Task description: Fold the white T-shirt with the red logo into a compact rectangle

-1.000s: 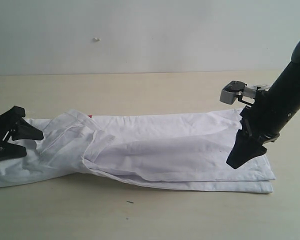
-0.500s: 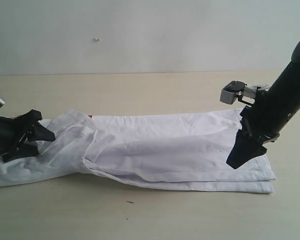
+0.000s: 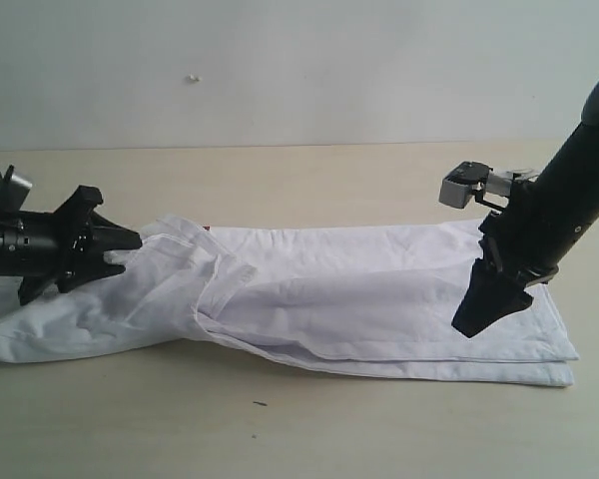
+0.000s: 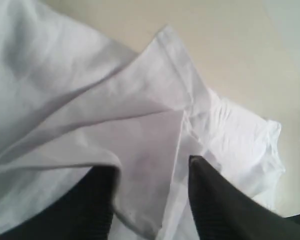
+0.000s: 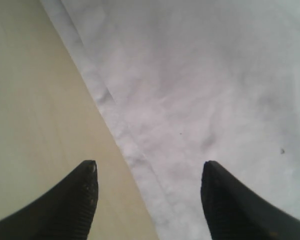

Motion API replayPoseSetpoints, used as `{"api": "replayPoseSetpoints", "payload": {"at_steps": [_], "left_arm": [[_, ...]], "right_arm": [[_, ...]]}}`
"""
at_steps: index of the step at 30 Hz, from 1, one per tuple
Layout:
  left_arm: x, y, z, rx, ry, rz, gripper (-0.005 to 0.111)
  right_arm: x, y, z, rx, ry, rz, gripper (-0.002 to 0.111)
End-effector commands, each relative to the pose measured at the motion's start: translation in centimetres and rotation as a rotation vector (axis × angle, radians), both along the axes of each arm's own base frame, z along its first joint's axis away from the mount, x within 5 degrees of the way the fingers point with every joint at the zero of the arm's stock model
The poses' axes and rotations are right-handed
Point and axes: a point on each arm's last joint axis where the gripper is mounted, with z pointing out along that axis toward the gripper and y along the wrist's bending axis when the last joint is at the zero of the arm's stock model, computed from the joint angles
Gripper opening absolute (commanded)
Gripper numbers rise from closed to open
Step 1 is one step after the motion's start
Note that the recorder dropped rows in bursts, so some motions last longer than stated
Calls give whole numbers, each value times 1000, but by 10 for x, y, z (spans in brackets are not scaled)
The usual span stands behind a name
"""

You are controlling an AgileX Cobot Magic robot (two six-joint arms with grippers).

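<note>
Beige table [image 3: 309, 429] bears the white T-shirt [image 3: 359, 299], folded lengthwise.

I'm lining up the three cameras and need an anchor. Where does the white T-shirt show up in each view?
Exterior view: the wrinkled thin white cotton T-shirt lies long across the middle of the tan table.
Left wrist view: it fills most of the picture, bunched between the left end effector fingers.
Right wrist view: it covers the side with the stitched hem edge, beneath the open right end effector.
Shared landmark: the tan table.
</note>
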Motion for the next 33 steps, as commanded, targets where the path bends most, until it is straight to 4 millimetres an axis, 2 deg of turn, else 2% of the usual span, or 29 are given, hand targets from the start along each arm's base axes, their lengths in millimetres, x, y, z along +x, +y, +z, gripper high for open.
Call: {"api": "replayPoseSetpoints", "payload": {"at_steps": [1, 10, 12, 13, 14, 15, 16, 17, 18, 19, 20, 21, 26, 28, 33], "left_arm": [[9, -3, 9, -45, -33, 22, 45], [33, 1, 28, -22, -116, 50, 65], [37, 5, 38, -28, -154, 27, 59], [34, 13, 44, 9, -174, -10, 47], [32, 19, 46, 36, -182, -30, 40], [27, 33, 53, 105, -194, -71, 29], [24, 40, 56, 133, -186, -76, 28], [18, 59, 62, 198, -165, -80, 34], [15, 67, 64, 219, -155, -75, 38], [8, 85, 67, 244, -105, -42, 51], [3, 98, 65, 259, -65, -28, 58], [-1, 105, 62, 286, -30, -37, 61], [-7, 115, 49, 408, 15, -19, 73], [-10, 118, 44, 461, 29, -62, 79], [-11, 120, 21, 479, 92, -118, 78]], "right_arm": [[0, -1, 1, 8, -1, -3, 59], [0, -1, 1, 8, -1, -3, 59], [0, -1, 1, 9, 1, -2, 59], [1, -2, 0, 2, -11, -7, 59], [2, -2, 0, -2, -17, -13, 59], [6, -5, -1, -28, -22, -103, 59], [8, -7, -1, -40, -23, -164, 59], [14, -10, -1, -34, -24, -322, 59], [16, -10, -1, -20, -22, -365, 59], [19, -9, 1, 18, -32, -407, 59], [20, -8, 2, 35, -34, -424, 59], [20, -7, 2, 40, -34, -428, 59], [16, -6, 2, 48, 7, -400, 59], [14, -5, 2, 51, 22, -372, 59], [13, -5, 3, 54, 20, -347, 59]]}}
